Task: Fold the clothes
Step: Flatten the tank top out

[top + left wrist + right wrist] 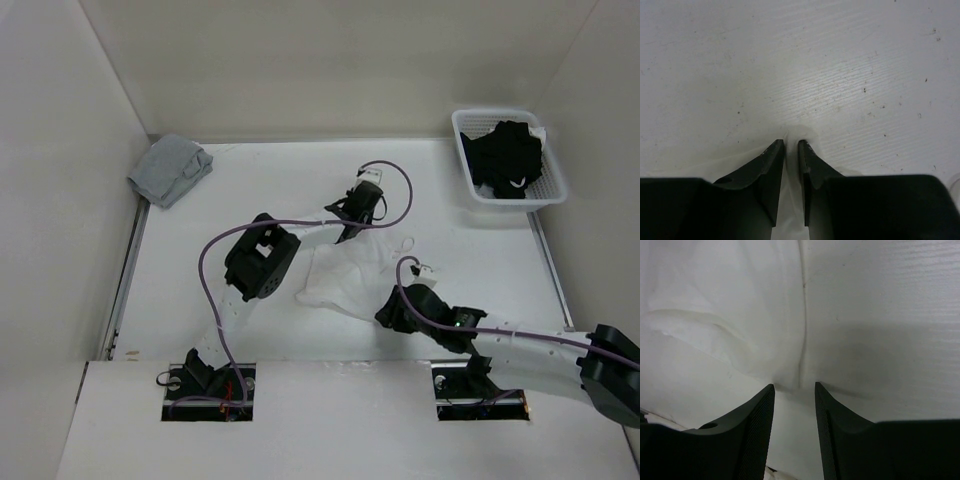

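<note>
Left gripper [791, 144]: jaws stand close together with only a narrow slit between the fingertips. A small raised fold of the white camisole [794, 132] sits at the tips and white fabric fills the slit behind them; whether the jaws actually pinch it cannot be told. Ahead of these jaws lies bare, speckled table [840, 60]. Right gripper [795, 386]: jaws open, a clear gap between them. The camisole [715, 300] spreads ahead and to the left of these jaws, and its edge line runs straight into the gap; to the right of that line is table. Top view: the camisole [345, 270] lies crumpled between the left gripper [348, 228] and the right gripper [388, 308]. A grey cloth bundle [170, 168] lies well apart from both. A basket [556, 192] holds black garments [505, 155]; a white mark on them is too small to read.
</note>
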`<action>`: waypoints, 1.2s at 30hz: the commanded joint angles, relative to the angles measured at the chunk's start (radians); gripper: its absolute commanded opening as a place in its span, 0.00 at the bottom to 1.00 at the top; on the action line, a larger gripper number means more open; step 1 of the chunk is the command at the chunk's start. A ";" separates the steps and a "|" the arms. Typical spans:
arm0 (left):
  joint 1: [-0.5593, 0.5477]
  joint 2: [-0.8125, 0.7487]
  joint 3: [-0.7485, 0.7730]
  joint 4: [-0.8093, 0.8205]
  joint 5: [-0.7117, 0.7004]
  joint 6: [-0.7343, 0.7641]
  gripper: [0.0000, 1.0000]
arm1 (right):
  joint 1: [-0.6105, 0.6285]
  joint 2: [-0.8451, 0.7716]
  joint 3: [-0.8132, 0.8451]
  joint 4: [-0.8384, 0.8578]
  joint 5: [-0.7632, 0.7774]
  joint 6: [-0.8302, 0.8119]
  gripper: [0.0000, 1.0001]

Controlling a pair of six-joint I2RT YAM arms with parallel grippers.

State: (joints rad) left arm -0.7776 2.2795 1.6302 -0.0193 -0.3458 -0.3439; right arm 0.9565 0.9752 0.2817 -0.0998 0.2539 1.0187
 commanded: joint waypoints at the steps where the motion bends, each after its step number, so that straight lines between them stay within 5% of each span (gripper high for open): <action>1: 0.010 -0.096 -0.027 0.050 -0.002 -0.030 0.16 | -0.003 0.049 0.043 0.020 -0.007 -0.002 0.43; 4: 0.016 -0.141 -0.061 0.065 -0.005 -0.032 0.14 | -0.014 0.086 0.071 0.046 -0.027 -0.020 0.36; 6: 0.031 -0.193 -0.104 0.071 -0.012 -0.044 0.12 | -0.046 0.131 0.106 0.071 -0.063 -0.055 0.15; 8: 0.050 -0.234 -0.141 0.084 -0.012 -0.064 0.11 | -0.069 0.138 0.138 0.069 -0.068 -0.083 0.06; 11: 0.100 -0.322 -0.196 0.094 -0.002 -0.098 0.08 | -0.144 0.119 0.224 0.032 -0.045 -0.153 0.03; 15: 0.215 -0.440 -0.188 0.091 0.014 -0.136 0.07 | -0.339 0.193 0.489 0.002 -0.035 -0.337 0.01; 20: 0.378 -0.437 0.092 -0.003 0.115 -0.196 0.06 | -0.547 0.446 1.037 -0.047 -0.048 -0.547 0.00; 24: 0.459 -0.422 0.353 -0.100 0.168 -0.224 0.06 | -0.574 0.556 1.474 -0.178 -0.038 -0.660 0.00; 27: 0.488 -0.507 0.347 -0.073 0.177 -0.236 0.06 | -0.522 0.565 1.666 -0.248 0.007 -0.764 0.00; 30: 0.501 -0.705 0.060 0.069 0.166 -0.282 0.07 | -0.413 0.467 1.572 -0.239 0.059 -0.868 0.02; 36: 0.461 -1.073 -0.655 0.312 0.091 -0.426 0.12 | -0.218 0.216 0.950 -0.112 0.105 -0.771 0.04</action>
State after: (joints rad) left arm -0.2901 1.3239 1.2621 0.1379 -0.2111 -0.6670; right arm 0.6609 1.2530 1.5253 -0.2295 0.2932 0.2173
